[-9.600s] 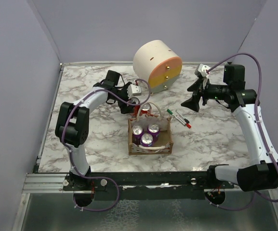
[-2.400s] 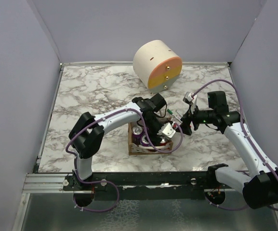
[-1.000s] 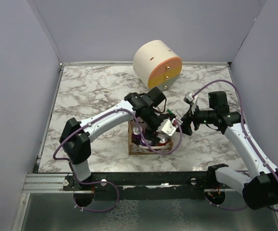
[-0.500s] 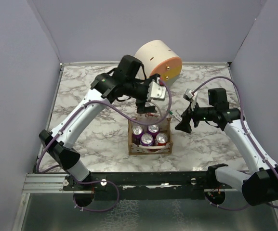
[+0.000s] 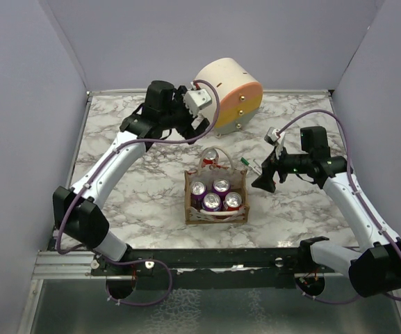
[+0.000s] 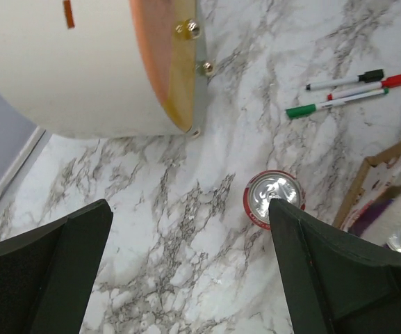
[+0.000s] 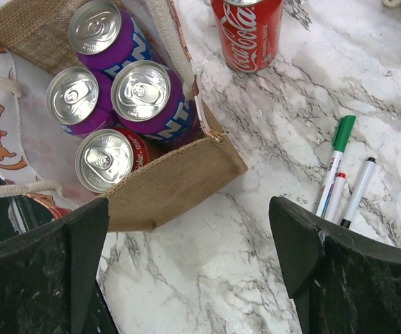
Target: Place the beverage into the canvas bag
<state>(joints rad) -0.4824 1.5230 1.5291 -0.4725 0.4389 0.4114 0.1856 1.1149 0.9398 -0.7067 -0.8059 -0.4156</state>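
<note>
The canvas bag stands mid-table and holds three purple cans and one red can. Its burlap wall lies under my right gripper's left finger. Another red cola can, a beverage, stands upright on the marble just behind the bag, also in the right wrist view and the left wrist view. My left gripper hangs open and empty beside the drawer box, above the marble. To the bag's right, my right gripper is open and empty.
A big cream-and-orange round drawer box sits at the back, close to the left gripper. Three markers lie right of the bag, near the right gripper. Purple walls enclose the table.
My left arm has risen from the bag and swung back towards the drawer box with nothing in its jaws. The right gripper has opened wider and come down slightly closer to the bag.
</note>
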